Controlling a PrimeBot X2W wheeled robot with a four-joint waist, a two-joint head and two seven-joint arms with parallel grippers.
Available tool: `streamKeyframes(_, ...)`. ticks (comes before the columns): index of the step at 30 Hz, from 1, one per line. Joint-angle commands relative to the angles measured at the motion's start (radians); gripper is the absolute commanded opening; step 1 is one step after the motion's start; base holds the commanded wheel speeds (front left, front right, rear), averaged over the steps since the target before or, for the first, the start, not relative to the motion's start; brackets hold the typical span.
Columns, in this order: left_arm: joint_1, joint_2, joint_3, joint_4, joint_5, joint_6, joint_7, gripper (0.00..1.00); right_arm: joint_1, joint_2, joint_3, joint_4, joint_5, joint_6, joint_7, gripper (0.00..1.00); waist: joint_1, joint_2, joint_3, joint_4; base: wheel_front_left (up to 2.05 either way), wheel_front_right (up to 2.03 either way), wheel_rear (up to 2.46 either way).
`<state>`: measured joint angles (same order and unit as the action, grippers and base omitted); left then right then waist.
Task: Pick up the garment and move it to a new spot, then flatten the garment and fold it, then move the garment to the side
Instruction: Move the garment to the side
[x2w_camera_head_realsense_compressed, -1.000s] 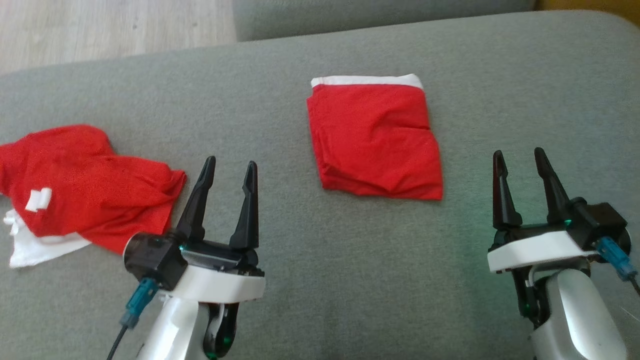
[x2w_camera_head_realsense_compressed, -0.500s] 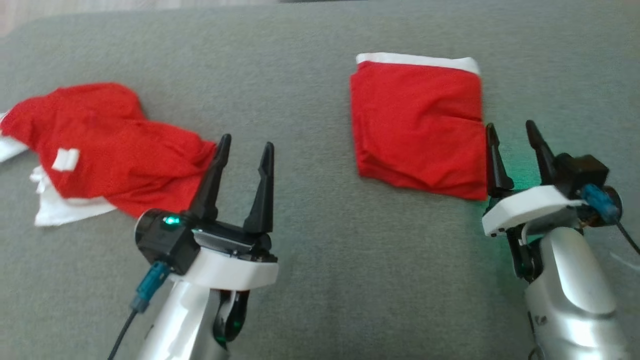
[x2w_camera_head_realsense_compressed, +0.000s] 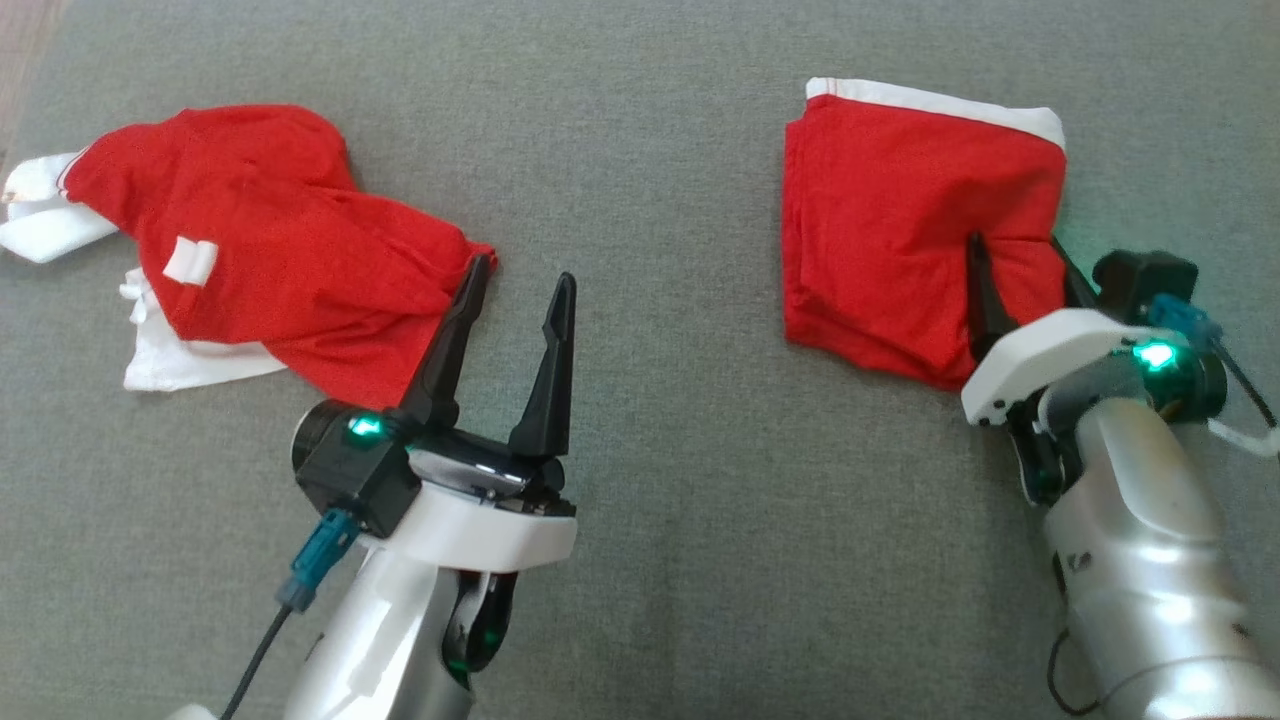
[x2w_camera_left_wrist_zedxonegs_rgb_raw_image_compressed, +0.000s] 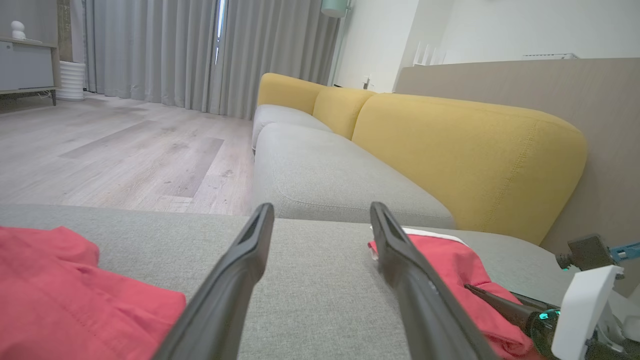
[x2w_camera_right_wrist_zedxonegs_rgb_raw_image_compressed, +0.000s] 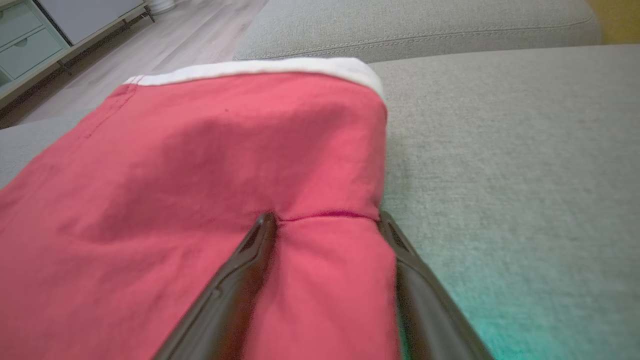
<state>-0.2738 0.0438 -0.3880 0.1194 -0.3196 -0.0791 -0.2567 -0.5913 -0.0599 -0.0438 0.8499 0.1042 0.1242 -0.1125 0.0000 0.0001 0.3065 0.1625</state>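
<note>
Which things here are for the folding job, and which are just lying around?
For the job:
folded red garment
right claw, open, straddling that garment's edge
grey cushion it lies on

Just lying about:
crumpled red garment, untouched, maybe next
left claw, open, holding nothing
yellow sofa back
curtains

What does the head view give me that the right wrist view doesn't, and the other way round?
Head view: the crumpled red garment at the left, with the open left gripper beside it. Right wrist view: a drawer cabinet and another grey seat cushion. Both: the folded red garment, with the open right gripper at its right edge.
</note>
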Motion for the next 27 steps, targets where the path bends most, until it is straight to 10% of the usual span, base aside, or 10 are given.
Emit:
streamKeyframes(1, -0.033, 0.006, 0.024, -0.038, -0.004, 0.007, -0.005, 1.00, -0.020, 0.010, 0.038, 0.021, -0.008, 0.007, 0.011, 1.00, 0.0000, -0.0001, 0.002, 0.003, 0.00, 0.00, 0.00)
streamKeyframes(2, -0.034, 0.006, 0.023, -0.038, -0.005, 0.008, -0.005, 1.00, -0.027, 0.010, 0.045, 0.034, -0.009, 0.007, 0.007, 0.76, 0.0000, -0.0001, 0.002, 0.003, 0.00, 0.00, 0.00)
streamKeyframes(3, -0.035, 0.006, 0.023, -0.038, -0.005, 0.010, -0.005, 1.00, -0.033, 0.010, 0.051, 0.043, -0.012, 0.007, -0.005, 0.05, 0.0000, -0.0001, 0.002, 0.001, 0.00, 0.00, 0.00)
streamKeyframes(4, -0.036, 0.006, 0.023, -0.038, -0.005, 0.011, -0.005, 1.00, -0.039, 0.010, 0.058, 0.050, -0.022, 0.007, -0.019, 0.00, 0.0000, -0.0001, 0.002, -0.003, 0.00, 0.00, 0.00)
streamKeyframes(17, -0.054, 0.006, 0.007, -0.030, 0.010, 0.003, -0.005, 1.00, -0.075, -0.027, 0.112, 0.003, -0.233, 0.007, -0.131, 0.00, 0.0000, -0.0001, -0.027, -0.125, 0.00, 0.00, 0.00)
streamKeyframes(27, -0.133, 0.006, -0.093, -0.037, -0.005, 0.010, -0.005, 1.00, -0.097, -0.251, 0.258, -0.053, -0.210, 0.007, -0.098, 0.00, 0.0000, -0.0001, 0.005, -0.232, 0.00, 0.00, 0.00)
